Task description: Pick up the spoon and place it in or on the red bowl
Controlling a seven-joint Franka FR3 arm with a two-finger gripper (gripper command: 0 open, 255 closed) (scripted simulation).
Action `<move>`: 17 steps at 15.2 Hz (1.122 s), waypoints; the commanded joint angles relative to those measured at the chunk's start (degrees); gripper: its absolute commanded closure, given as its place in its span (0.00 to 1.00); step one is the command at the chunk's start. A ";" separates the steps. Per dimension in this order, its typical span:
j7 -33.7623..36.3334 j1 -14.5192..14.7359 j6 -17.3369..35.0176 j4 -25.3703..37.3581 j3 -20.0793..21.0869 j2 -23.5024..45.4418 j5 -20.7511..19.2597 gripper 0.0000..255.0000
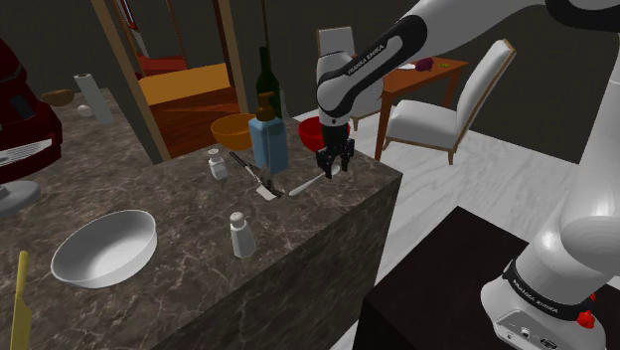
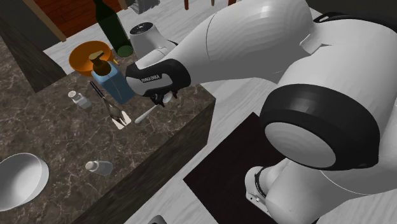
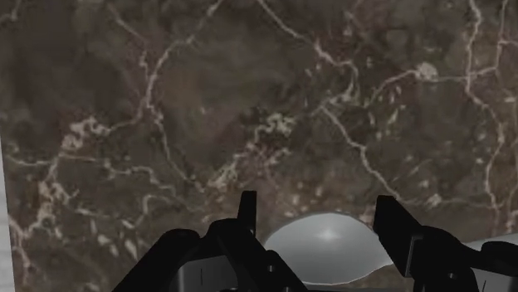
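Observation:
A silver spoon (image 1: 305,185) lies on the dark marble counter (image 1: 199,249) near its far right corner, and it also shows as a pale strip (image 2: 145,114) in the second exterior view. My black gripper (image 1: 335,164) hangs just above the spoon's end nearest the counter edge, pointing down. In the wrist view the fingers stand apart, and the gripper (image 3: 320,222) is open. The spoon's rounded silver bowl (image 3: 328,245) sits between the fingers, unclasped. The red bowl (image 1: 310,129) stands right behind the gripper, partly hidden by the arm.
A blue soap bottle (image 1: 268,139), a dark wine bottle (image 1: 264,80) and an orange bowl (image 1: 233,129) stand close to the spoon. A spatula (image 1: 253,177) lies beside it. Two shakers (image 1: 217,162) (image 1: 239,235) and a white bowl (image 1: 104,249) sit nearer. The counter edge drops off by the gripper.

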 commanded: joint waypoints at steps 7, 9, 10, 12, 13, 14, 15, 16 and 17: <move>0.00 0.00 0.00 0.00 0.00 0.00 0.00 1.00; 0.00 0.00 0.01 -0.01 0.00 0.00 0.00 1.00; 0.01 -0.01 -0.67 0.20 0.01 -0.47 0.03 1.00; 0.02 -0.04 -2.04 0.65 0.03 -1.39 0.09 1.00; 0.03 -0.05 -2.73 0.92 0.03 -1.82 0.11 1.00; 0.04 -0.07 -3.43 1.19 0.04 -2.25 0.14 1.00; 0.05 -0.08 -4.12 1.46 0.04 -2.67 0.16 1.00; 0.06 -0.09 -4.82 1.75 0.05 -3.08 0.18 1.00; 0.07 -0.10 -5.52 2.05 0.05 -3.48 0.21 1.00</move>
